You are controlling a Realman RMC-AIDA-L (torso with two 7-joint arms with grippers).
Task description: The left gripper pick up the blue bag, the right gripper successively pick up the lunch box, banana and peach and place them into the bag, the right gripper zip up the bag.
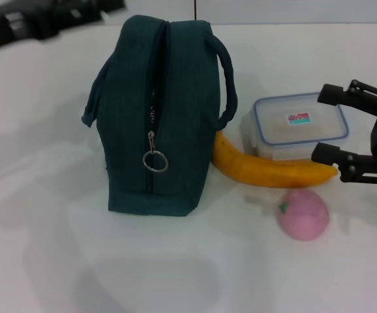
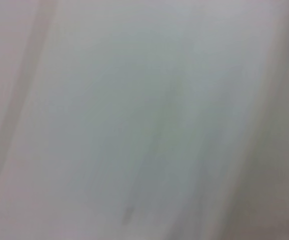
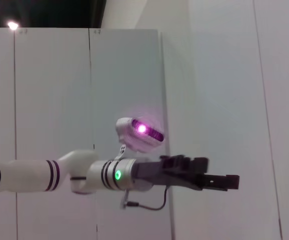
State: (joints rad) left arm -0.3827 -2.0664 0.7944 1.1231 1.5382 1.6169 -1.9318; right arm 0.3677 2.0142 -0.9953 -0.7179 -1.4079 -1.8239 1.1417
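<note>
- A white robot arm point(image 3: 39, 175) reaches across the right wrist view from one edge, its segments ringed with dark bands.
- On its wrist glows a small green light point(image 3: 117, 175).
- A white camera housing point(image 3: 138, 133) sits on the wrist, lit pinkish-purple.
- The arm ends in the left gripper point(image 3: 223, 182), black, its fingers wide open.
- A thin dark cable point(image 3: 147, 206) loops under the wrist.
- Behind stand pale wall panels point(image 3: 49, 90) with vertical seams, and a bright lamp point(image 3: 12, 25) against darkness.
</note>
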